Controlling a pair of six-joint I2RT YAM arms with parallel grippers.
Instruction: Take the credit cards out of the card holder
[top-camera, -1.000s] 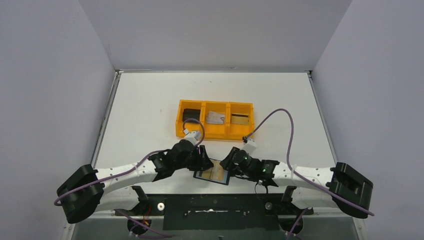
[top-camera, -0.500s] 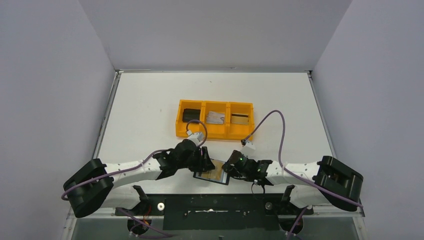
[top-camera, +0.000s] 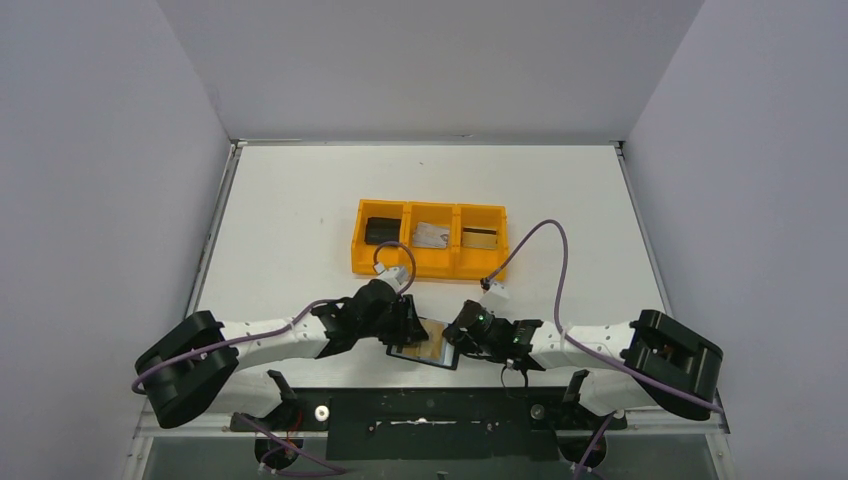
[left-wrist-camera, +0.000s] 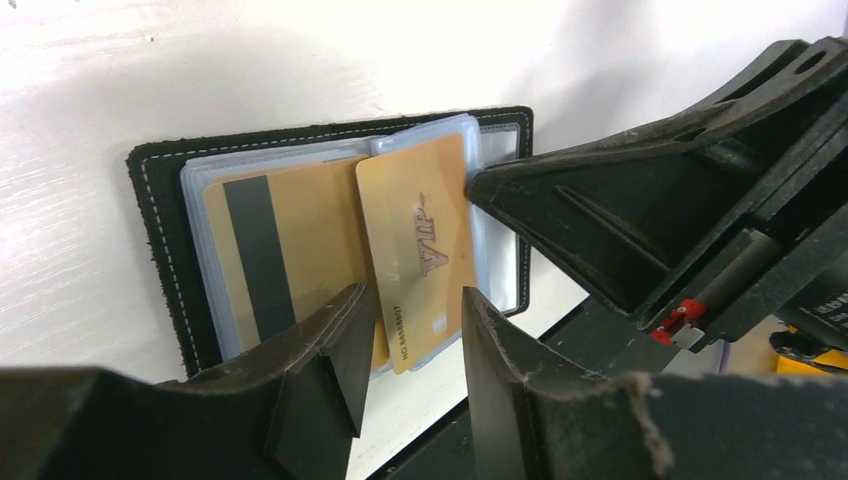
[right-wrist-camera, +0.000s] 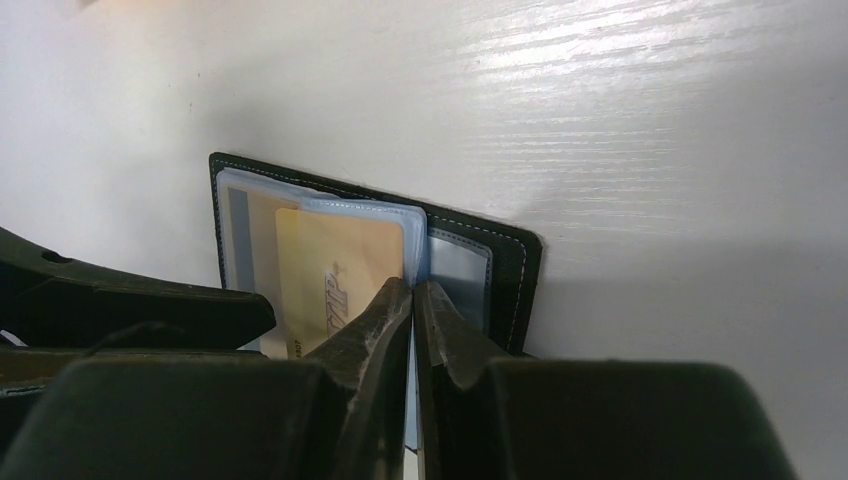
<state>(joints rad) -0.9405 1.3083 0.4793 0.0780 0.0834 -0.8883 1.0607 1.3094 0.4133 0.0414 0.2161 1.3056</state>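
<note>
Card holder (top-camera: 424, 345) is lying open and flat on the table (top-camera: 300, 200) at its near edge, between your two grippers; its black stitched border is framing shiny blue-grey pockets; your left gripper (left-wrist-camera: 415, 297) is reaching over the holder, its fingers (left-wrist-camera: 340, 330) standing apart on either side of the lower end of a lettered gold card (left-wrist-camera: 420, 240); that card is sticking partway out of a clear pocket, and you cannot tell from these views whether the fingers are pressing on its edges or only flanking it; just beside it, a striped gold card (left-wrist-camera: 285, 240) is sitting inside the neighbouring pocket; your right gripper (right-wrist-camera: 412, 290) is clenched, its fingertips meeting on the edge of the clear pocket leaf of the holder, right beside the lettered card; a thin pale strip of that leaf is showing in the slit between them; farther back, well apart from the holder, an orange tray (top-camera: 356, 250) is sitting with three compartments; a black block (top-camera: 381, 230) is lying in its left one, a silvery-grey card (top-camera: 431, 235) in the middle one and a third gold card (top-camera: 480, 238) in the right one.
</note>
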